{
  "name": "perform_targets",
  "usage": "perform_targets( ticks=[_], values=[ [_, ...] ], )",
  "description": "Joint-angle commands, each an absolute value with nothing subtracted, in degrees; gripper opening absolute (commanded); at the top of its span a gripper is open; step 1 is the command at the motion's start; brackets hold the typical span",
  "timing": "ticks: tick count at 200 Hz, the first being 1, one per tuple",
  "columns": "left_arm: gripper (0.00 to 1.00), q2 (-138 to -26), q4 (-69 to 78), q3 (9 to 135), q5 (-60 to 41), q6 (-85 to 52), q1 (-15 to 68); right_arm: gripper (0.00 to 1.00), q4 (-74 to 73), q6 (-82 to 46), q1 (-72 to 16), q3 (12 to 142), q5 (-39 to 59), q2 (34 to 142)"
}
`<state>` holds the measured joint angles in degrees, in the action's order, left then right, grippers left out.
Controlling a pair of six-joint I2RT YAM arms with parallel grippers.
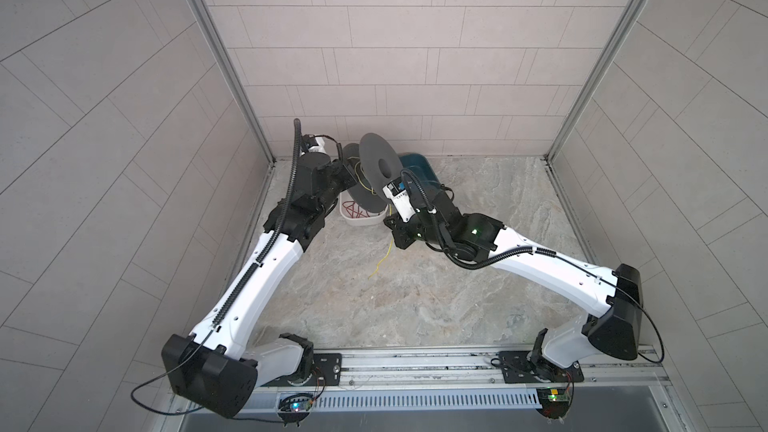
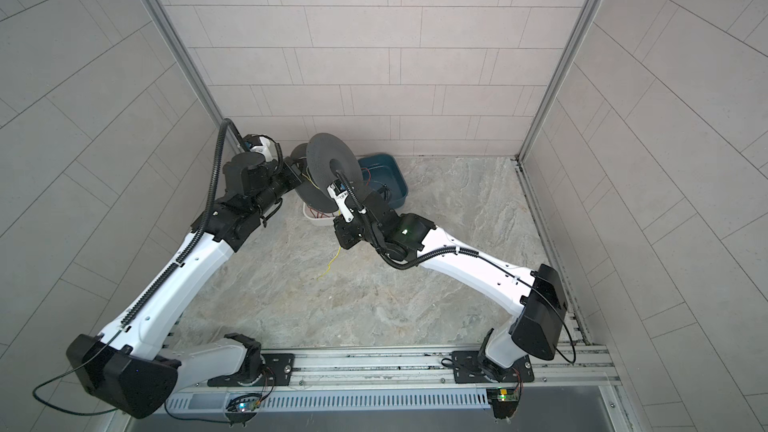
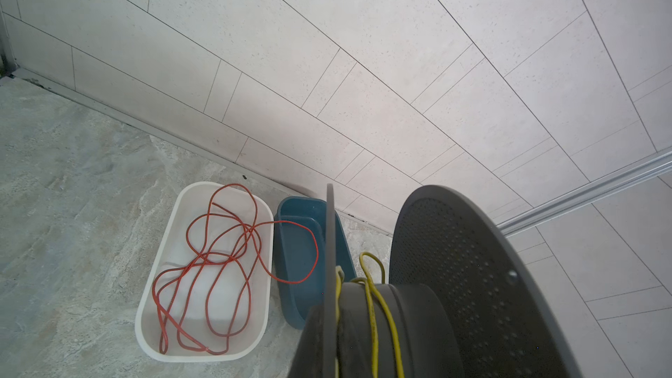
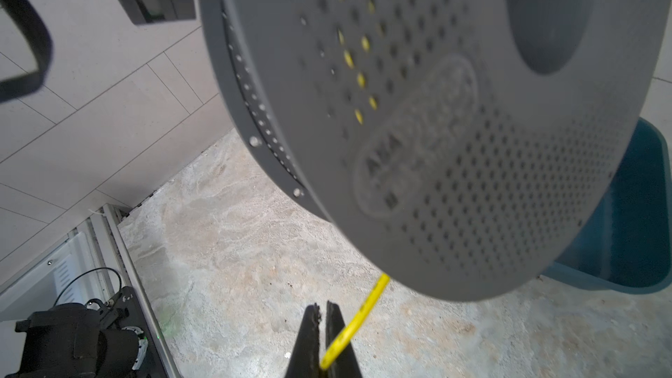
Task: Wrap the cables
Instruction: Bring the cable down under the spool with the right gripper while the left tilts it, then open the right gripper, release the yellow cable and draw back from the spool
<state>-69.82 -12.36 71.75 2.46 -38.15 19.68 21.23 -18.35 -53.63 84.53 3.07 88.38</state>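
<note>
The dark grey spool [image 1: 376,168] is raised clear of the marbled surface [image 1: 415,305] near the rear wall, with its perforated flanges standing roughly upright and tilted. The left gripper [image 1: 348,171] meets the rear flange. Its jaws are closed down narrow on that flange and carry the spool. In the left wrist view the flange runs edge-on, close to the camera. Several loose turns of the yellow cable [image 3: 371,303] lie around the hub between the two flanges. From the hub, the yellow cable leaves below the front flange and runs down to the right gripper [image 4: 322,309]. The right gripper's jaws are pressed almost together, with the yellow cable pinched between them. In both top views the remaining length hangs below the right gripper toward the surface, and its free end [image 2: 322,277] curls near the middle of the surface. Whether that end touches the surface cannot be told. A white tray [image 3: 145,303] sits on the surface beneath the spool and holds a tangled red cable [image 3: 218,249]. One loop of the red cable crosses over into the blue tray [image 3: 302,285], which stands just beside the white tray, against the rear wall.
</note>
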Motion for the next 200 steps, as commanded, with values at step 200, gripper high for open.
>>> perform_targets(
  ticks=[200],
  values=[
    [0.00, -70.78, -14.05, 75.76, 4.86, -30.76, 24.96, 0.00, 19.04, -11.15, -54.38, 88.05, 2.71, 87.47]
  ],
)
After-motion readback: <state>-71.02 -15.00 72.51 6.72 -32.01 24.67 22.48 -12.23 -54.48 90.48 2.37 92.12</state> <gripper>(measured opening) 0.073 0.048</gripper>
